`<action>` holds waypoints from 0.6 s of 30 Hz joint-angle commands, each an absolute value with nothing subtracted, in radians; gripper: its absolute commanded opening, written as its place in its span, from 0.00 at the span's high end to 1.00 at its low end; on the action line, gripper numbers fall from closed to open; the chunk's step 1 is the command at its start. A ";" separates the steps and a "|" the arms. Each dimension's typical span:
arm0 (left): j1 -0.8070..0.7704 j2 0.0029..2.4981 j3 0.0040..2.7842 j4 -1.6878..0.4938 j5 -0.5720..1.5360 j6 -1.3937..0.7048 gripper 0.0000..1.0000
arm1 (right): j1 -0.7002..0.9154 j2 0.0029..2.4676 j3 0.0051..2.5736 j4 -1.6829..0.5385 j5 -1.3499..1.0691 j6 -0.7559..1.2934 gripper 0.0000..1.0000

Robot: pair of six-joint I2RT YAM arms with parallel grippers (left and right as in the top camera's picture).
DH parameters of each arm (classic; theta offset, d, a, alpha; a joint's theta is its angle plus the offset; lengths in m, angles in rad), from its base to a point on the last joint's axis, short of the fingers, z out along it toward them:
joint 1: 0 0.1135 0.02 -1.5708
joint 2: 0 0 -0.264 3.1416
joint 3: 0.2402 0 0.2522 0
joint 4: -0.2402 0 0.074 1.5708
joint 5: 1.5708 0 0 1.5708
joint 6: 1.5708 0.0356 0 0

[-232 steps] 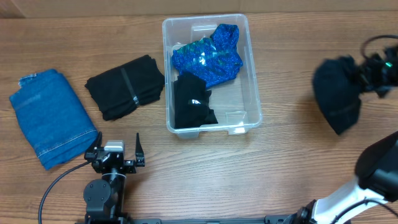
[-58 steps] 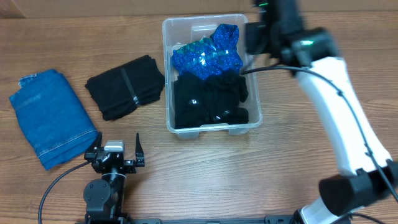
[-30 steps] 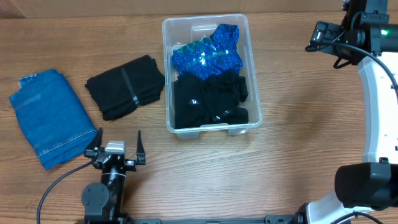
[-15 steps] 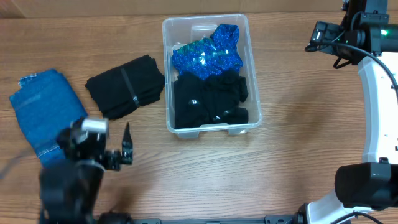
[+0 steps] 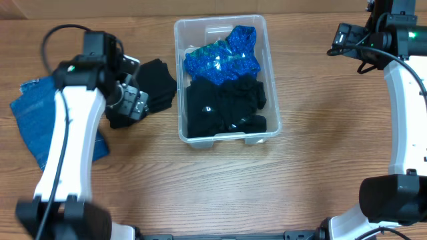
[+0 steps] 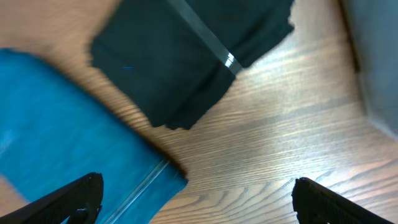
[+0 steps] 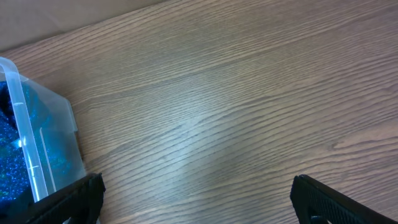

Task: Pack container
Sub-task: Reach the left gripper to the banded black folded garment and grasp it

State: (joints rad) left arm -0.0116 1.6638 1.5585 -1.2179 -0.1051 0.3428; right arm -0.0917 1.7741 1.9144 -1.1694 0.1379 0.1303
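Left gripper (image 6: pixel 198 202) open above black garment (image 6: pixel 186 56) | right gripper (image 7: pixel 196 200) open, idle far right | risk: you pinch one layer, it unfolds short of the container (image 5: pixel 178 87).

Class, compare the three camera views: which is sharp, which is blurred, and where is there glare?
Left wrist view: motion-smeared; the folded blue denim garment and folded black garment have soft edges. Right wrist view: crisp grain on the wooden table. Overhead view: mostly sharp, pale glints on the rim of the clear rectangular plastic container, white left arm slightly blurred.
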 commanded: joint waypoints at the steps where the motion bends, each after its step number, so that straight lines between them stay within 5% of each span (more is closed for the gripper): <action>1: -0.014 1.787 1.581 -1.222 -0.055 0.452 0.00 | -0.094 1.768 1.916 -1.166 0.141 0.134 0.00; 7: -0.014 1.879 1.581 -1.077 -0.055 0.663 0.16 | -0.094 1.768 1.916 -1.166 0.141 0.134 0.00; 18: -0.012 2.050 1.579 -0.966 -0.079 0.749 0.18 | -0.094 1.768 1.916 -1.165 0.141 0.134 0.00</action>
